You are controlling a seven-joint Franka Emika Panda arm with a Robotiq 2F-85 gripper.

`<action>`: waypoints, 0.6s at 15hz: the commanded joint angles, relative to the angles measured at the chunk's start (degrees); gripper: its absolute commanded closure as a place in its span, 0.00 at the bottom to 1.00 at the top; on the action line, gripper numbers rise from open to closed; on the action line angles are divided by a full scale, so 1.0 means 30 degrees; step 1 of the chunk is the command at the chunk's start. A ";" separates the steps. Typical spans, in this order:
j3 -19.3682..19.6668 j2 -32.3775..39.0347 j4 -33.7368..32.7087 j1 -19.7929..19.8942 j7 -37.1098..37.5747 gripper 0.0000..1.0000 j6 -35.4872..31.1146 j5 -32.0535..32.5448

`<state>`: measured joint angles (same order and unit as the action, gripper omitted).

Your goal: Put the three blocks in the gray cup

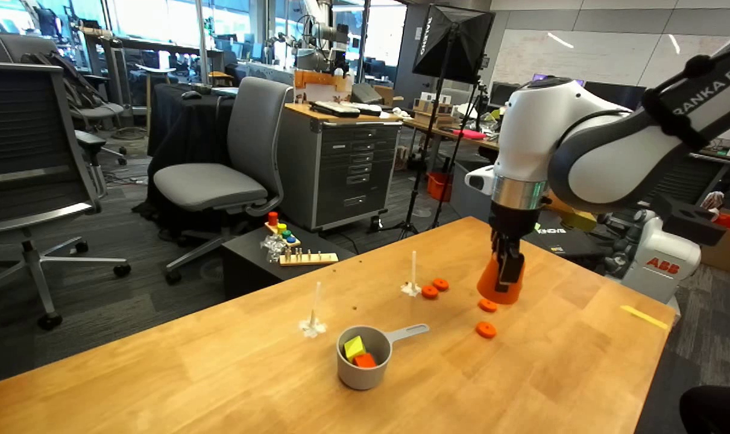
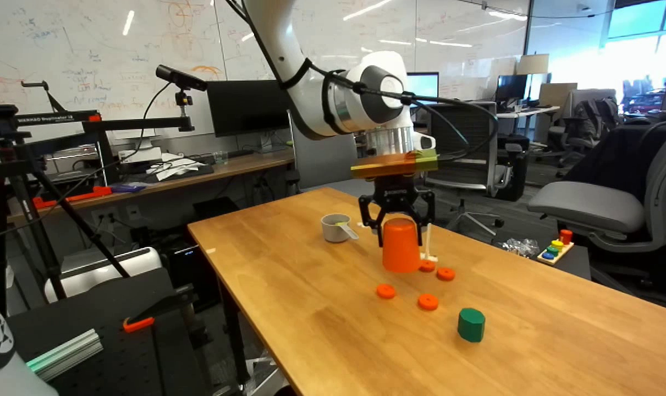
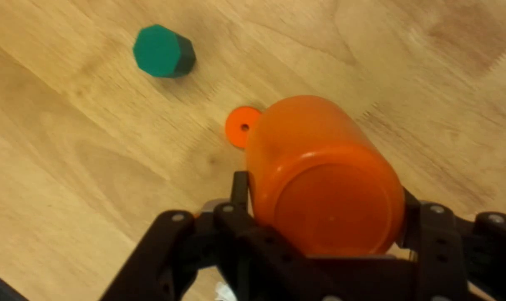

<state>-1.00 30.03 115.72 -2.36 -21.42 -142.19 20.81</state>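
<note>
Your gripper [image 3: 326, 196], nearest the wrist camera, has its jaws clamped on the orange cup [image 2: 401, 250], one finger against each side. You hold that cup with its recessed round end up toward the gripper and its wider end down over the table [image 1: 557, 374]; whether the lower end touches the table, you cannot tell from these views. Well apart from the gripper, the gray cup [image 1: 363, 380] stands upright on the table, handle pointing roughly your gripper's way. Inside it, in an exterior view, you can note a tilted yellow block [image 1: 354, 347] close beside a red-orange block [image 1: 365, 361]; whether a third lies with them cannot be told. Four rings [image 1: 486, 330] lie flat near the gripper, two of them side by side at the near peg [image 1: 413, 266]. Your wrist view shows one ring just beside the orange cup, partly hidden by it. Farther from the gripper, near the gray cup, the far peg [image 1: 316, 304] stands upright. You have a green prism [image 2: 470, 325] standing on end, apart from the gripper, with a ring lying between. Across the gripper from the gray cup, a yellow strip [image 1: 644, 317] lies flat on the table.
</note>
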 commanded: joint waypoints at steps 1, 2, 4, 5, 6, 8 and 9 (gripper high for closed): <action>-0.0073 0.0385 0.0124 -0.1263 0.1041 0.50 0.0343 0.0978; -0.0098 0.0613 0.0091 -0.1538 0.1201 0.50 0.0347 0.1074; -0.0165 0.1152 -0.0130 -0.1968 0.1284 0.50 0.0431 0.1175; -0.0183 0.1417 -0.0210 -0.2165 0.1281 0.50 0.0419 0.1270; -0.0188 0.1685 -0.0313 -0.2306 0.1306 0.50 0.0417 0.1361; -0.0266 0.2125 -0.0510 -0.2480 0.1155 0.50 0.0527 0.1471; -0.0276 0.2269 -0.0567 -0.2561 0.1104 0.06 0.0544 0.1534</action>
<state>-1.63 35.44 115.77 -9.23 -18.75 -142.14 23.77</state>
